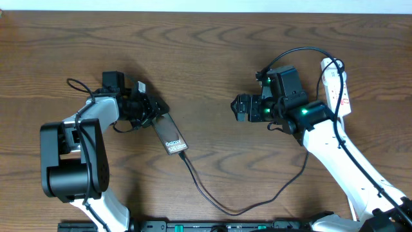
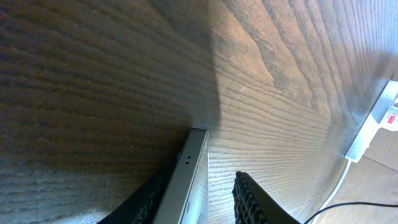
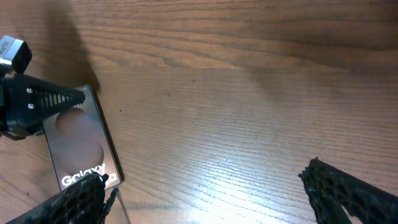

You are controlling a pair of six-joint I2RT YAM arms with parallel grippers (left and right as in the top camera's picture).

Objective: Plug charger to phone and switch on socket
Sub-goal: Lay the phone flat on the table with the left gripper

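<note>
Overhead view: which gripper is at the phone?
The left gripper: its fingers straddle the upper end of the phone. The right gripper hangs open over the table, apart from the phone.

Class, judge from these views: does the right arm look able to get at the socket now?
Probably yes. The socket lies close behind the open right gripper, beside its wrist; but the gripper points away toward the phone, so it must turn back.
</note>
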